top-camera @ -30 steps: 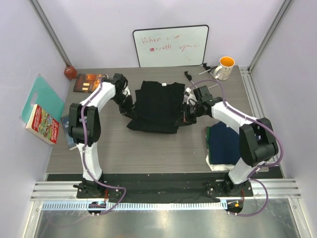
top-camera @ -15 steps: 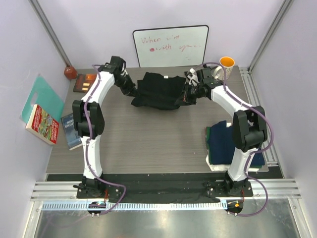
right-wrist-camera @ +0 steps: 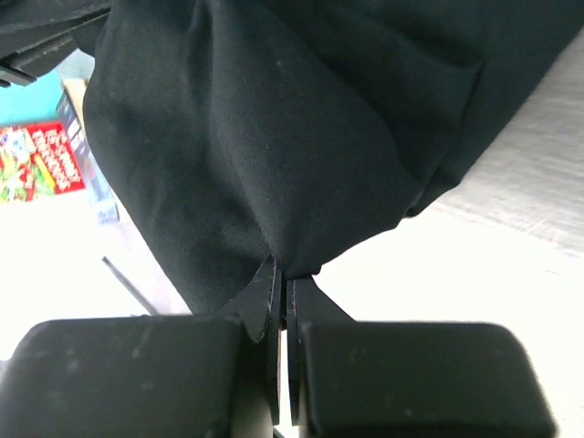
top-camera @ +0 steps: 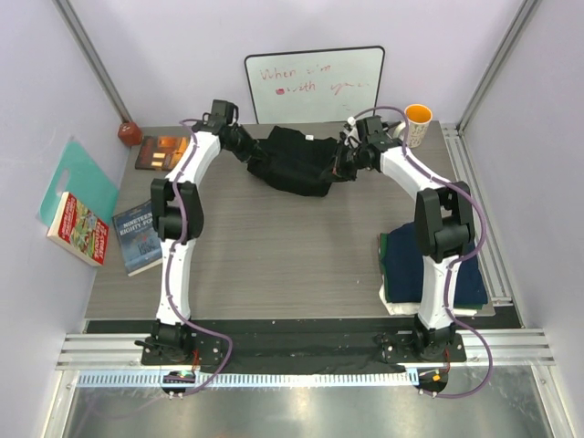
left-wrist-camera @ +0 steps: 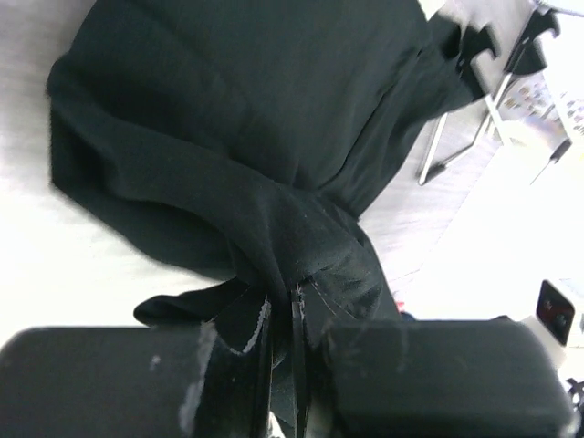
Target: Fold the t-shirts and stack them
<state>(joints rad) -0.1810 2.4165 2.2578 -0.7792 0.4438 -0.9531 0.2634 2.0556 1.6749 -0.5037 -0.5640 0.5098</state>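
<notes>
The black t-shirt [top-camera: 297, 162] hangs bunched between my two grippers at the far middle of the table; no print shows on it. My left gripper [top-camera: 249, 151] is shut on its left edge, with cloth pinched between the fingers in the left wrist view [left-wrist-camera: 283, 310]. My right gripper [top-camera: 344, 162] is shut on its right edge, and the right wrist view shows the cloth [right-wrist-camera: 274, 164] gathered into the closed fingers [right-wrist-camera: 285, 278]. A folded navy t-shirt [top-camera: 429, 265] lies on a white one [top-camera: 394, 303] at the near right.
A whiteboard [top-camera: 315, 84] leans on the back wall with a yellow-rimmed mug [top-camera: 415, 123] to its right. Books lie at the left: one brown [top-camera: 162, 152] at the far corner, one blue [top-camera: 141, 235], one red [top-camera: 78, 228] on a teal board [top-camera: 75, 173].
Both grippers have moved toward the far edge, lifting the black t-shirt off the table so it bunches between them. The blue book at the left is now uncovered.
</notes>
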